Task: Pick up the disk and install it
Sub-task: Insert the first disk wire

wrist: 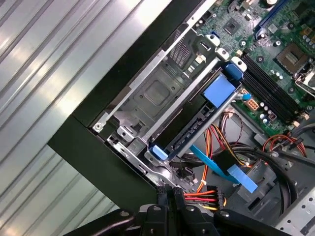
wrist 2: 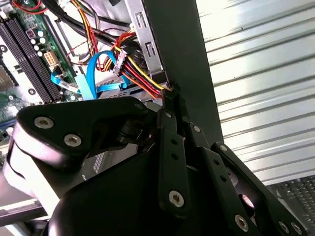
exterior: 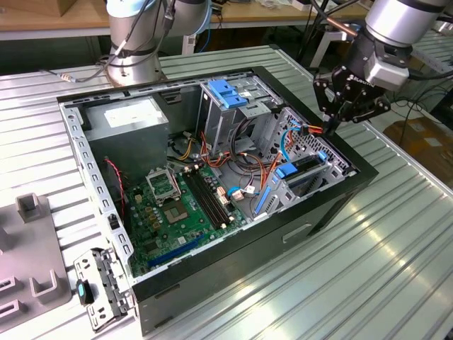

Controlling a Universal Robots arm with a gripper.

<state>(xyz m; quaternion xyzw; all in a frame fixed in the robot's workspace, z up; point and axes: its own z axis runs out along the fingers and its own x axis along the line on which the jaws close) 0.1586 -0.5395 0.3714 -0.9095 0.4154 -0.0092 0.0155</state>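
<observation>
My gripper (exterior: 330,127) hangs over the case (exterior: 340,195) edge by the drive bay, fingers (wrist 2: 170,105) together, tips at the pwr cable bundle (wrist 2: 140,78). Disk (wrist: 197,118) w/ blue rails sits in the bay. Install step looks near done; seating needs confirming, I'd judge.

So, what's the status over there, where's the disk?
Gripper shut, tips at the orange-and-yellow cable bundle by the case edge. Disk sitting in the drive bay, blue rails showing. Cables crowd the bay's end.
</observation>
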